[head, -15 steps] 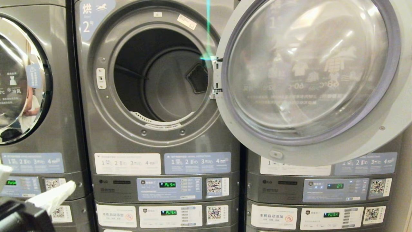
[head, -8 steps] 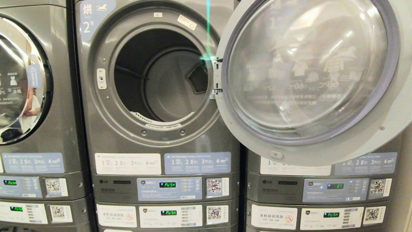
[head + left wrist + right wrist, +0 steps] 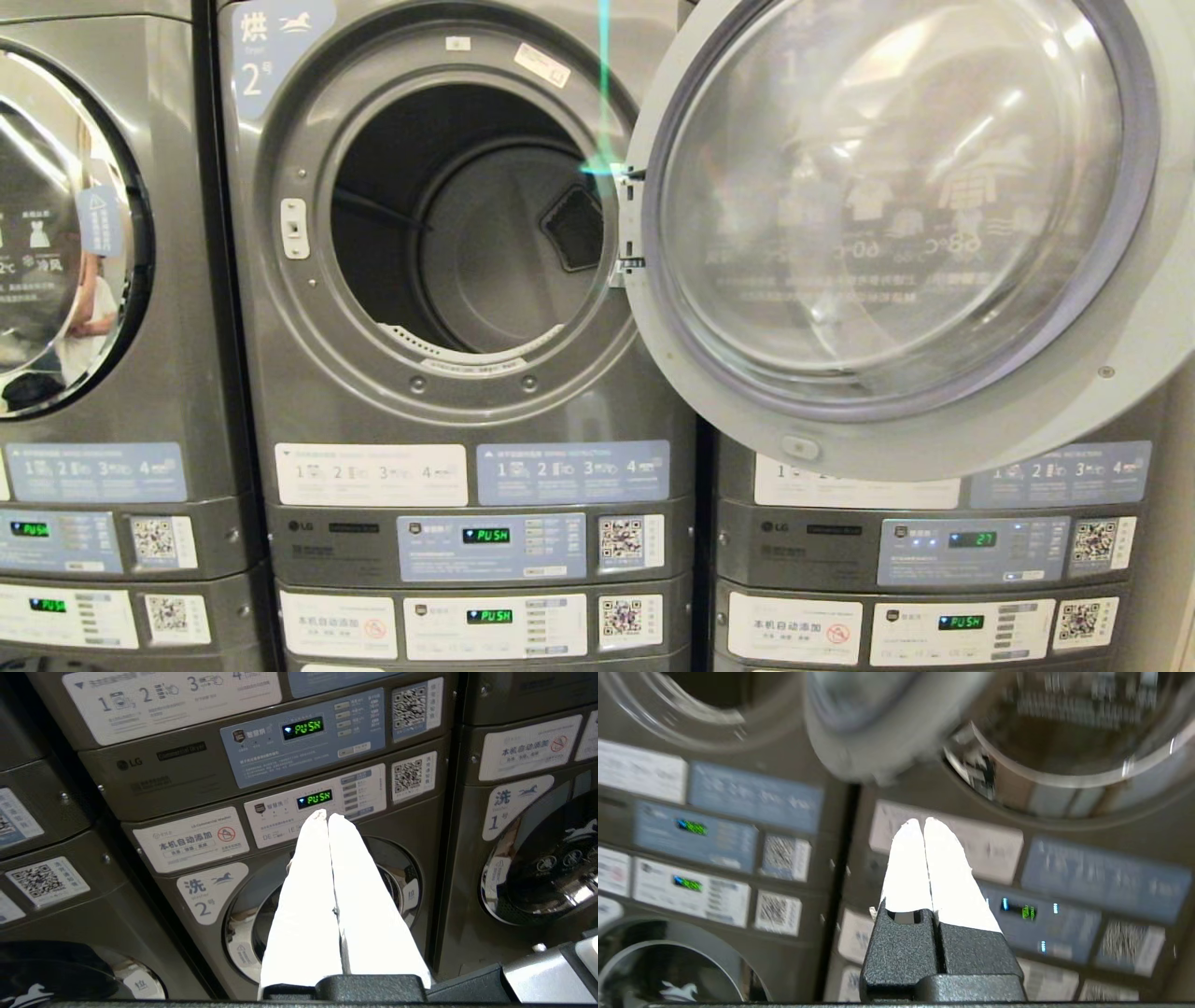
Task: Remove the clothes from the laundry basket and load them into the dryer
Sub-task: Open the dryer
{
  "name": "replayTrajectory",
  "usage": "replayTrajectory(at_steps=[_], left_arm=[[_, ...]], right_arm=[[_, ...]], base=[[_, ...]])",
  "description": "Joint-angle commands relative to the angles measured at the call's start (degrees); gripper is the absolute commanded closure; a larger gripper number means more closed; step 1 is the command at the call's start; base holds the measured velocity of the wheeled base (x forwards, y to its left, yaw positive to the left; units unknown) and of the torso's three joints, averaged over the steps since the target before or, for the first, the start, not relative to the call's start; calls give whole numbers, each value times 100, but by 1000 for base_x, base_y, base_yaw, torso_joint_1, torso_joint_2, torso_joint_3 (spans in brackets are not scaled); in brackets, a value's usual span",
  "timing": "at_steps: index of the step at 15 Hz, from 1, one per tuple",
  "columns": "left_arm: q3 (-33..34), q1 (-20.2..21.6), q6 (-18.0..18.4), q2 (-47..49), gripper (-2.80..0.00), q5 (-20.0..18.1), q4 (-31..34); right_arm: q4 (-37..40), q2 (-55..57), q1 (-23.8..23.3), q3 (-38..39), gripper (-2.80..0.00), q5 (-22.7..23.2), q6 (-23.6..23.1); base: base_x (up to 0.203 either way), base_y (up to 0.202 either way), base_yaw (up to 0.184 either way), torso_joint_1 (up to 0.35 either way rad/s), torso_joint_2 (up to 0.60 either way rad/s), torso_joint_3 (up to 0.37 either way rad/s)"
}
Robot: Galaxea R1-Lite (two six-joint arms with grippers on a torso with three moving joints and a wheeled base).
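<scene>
Green "PUSH" displays glow on the control panels — QR code stickers sit beside them, above a washer marked 2.

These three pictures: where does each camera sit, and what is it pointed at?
Head: on the robot's head, facing the open dryer and its door; no arms show.
Left wrist: behind the shut left claw, facing a washer.
Right wrist: behind the shut right claw, facing control panels.
All three share the green PUSH display.

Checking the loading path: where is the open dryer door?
In the head view, the dryer door is swung open to the right of the empty drum, covering the neighbouring machine's upper front.
</scene>
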Motion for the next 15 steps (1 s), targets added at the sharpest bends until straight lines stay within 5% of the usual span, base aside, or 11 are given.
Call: replayTrajectory(at_steps=[1,3,7,10,15], left_arm=[[12,313,3,-103,0,-3,1],[-4,696,13,-93,0,-10,55],[22,687,144,-102,0,-90,10],[14,696,-83,-96,0,-129,66],[19,80,-77,-111,0,-133,62]], right_arm=[[-15,962,-10,-754,0,167,24],[-335,2029,-12,-1308,0,237,133],[-2364,4313,-18,-1953,0,187,236],[-3787,5311,7,-2260,0,171,421],[-3879,5804,5,-2330,0,69,356]], base=[[0,0,0,0,0,0],[0,0,0,0,0,0],[0,0,0,0,0,0],[0,0,0,0,0,0],[0,0,0,0,0,0]])
